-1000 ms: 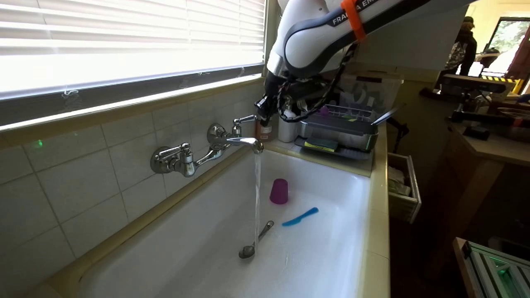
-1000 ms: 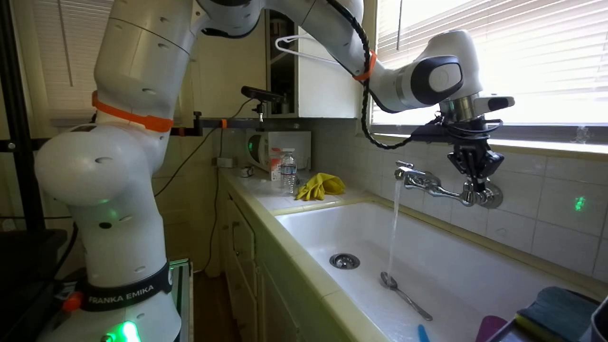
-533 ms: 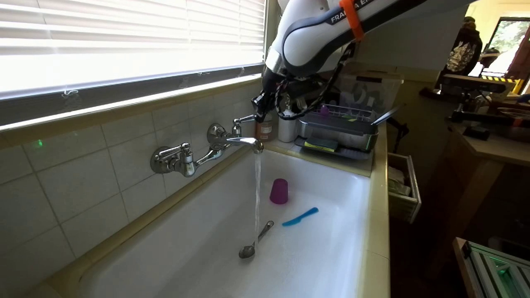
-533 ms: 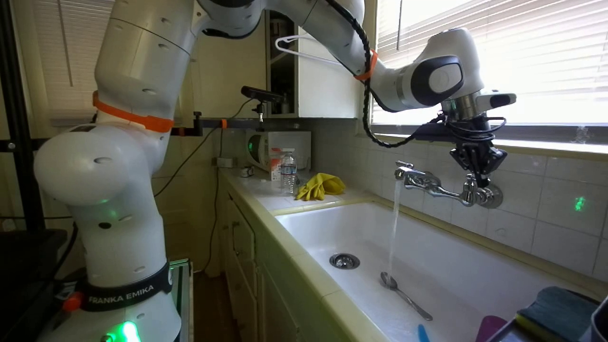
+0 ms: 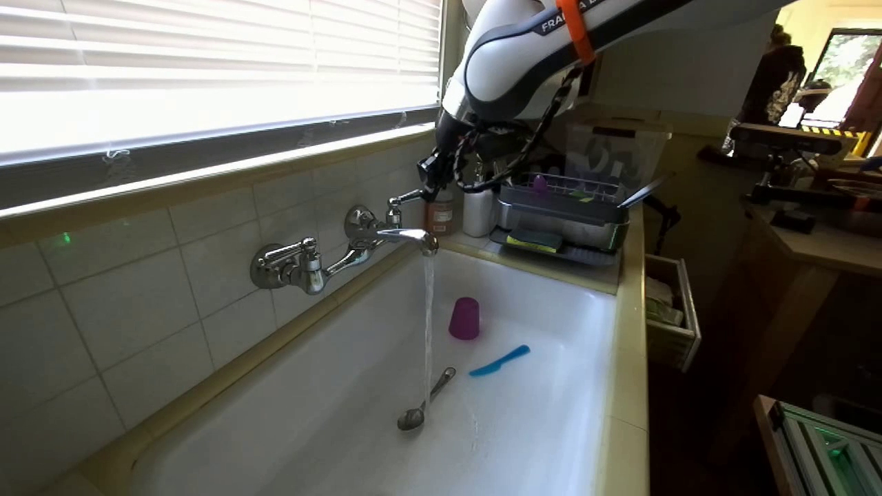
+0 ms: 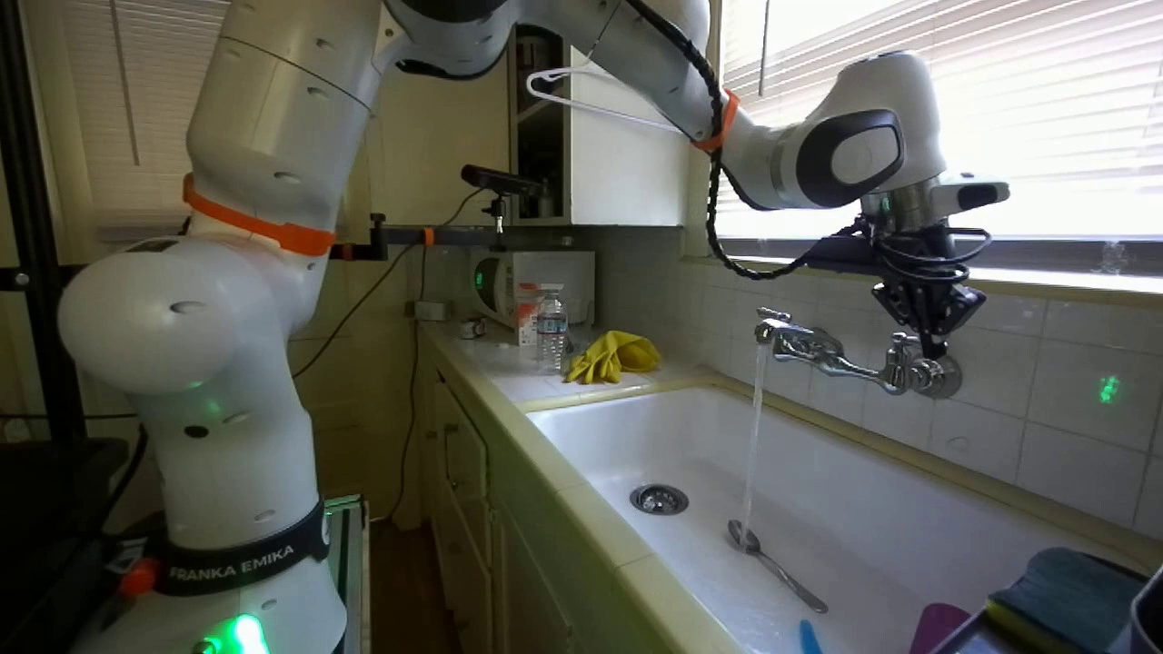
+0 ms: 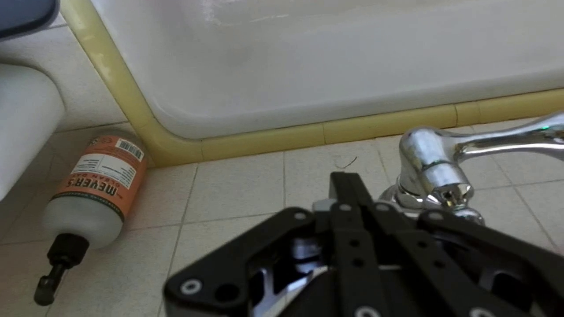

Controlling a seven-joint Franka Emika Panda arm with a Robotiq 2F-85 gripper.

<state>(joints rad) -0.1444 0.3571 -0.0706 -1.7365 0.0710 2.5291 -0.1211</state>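
My gripper (image 5: 428, 195) is shut and empty, its black fingertips pressed together in the wrist view (image 7: 345, 178). It points down near the wall, beside the chrome faucet handle (image 7: 429, 163) that lies just right of the fingers there. In an exterior view the gripper (image 6: 933, 350) overlaps this handle (image 6: 899, 359); whether they touch I cannot tell. Water (image 5: 428, 310) runs from the spout (image 5: 413, 238) into the white sink (image 5: 331, 413). A metal spoon (image 5: 411, 419) lies under the stream. A blue knife (image 5: 499, 362) and an upside-down purple cup (image 5: 464, 318) are farther along the sink.
An orange-labelled soap bottle (image 7: 108, 171) and a white bottle (image 5: 477, 215) stand at the sink corner. A dish rack (image 5: 561, 220) with a sponge (image 5: 534, 241) is beside them. Yellow gloves (image 6: 618, 356) and a water bottle (image 6: 551, 331) are on the counter. A tiled wall and window blinds are close behind.
The gripper and forearm have moved a short way toward the wall beside the faucet handle, and slightly up. The gripper stays shut. The water still runs; the sink's contents have not moved.
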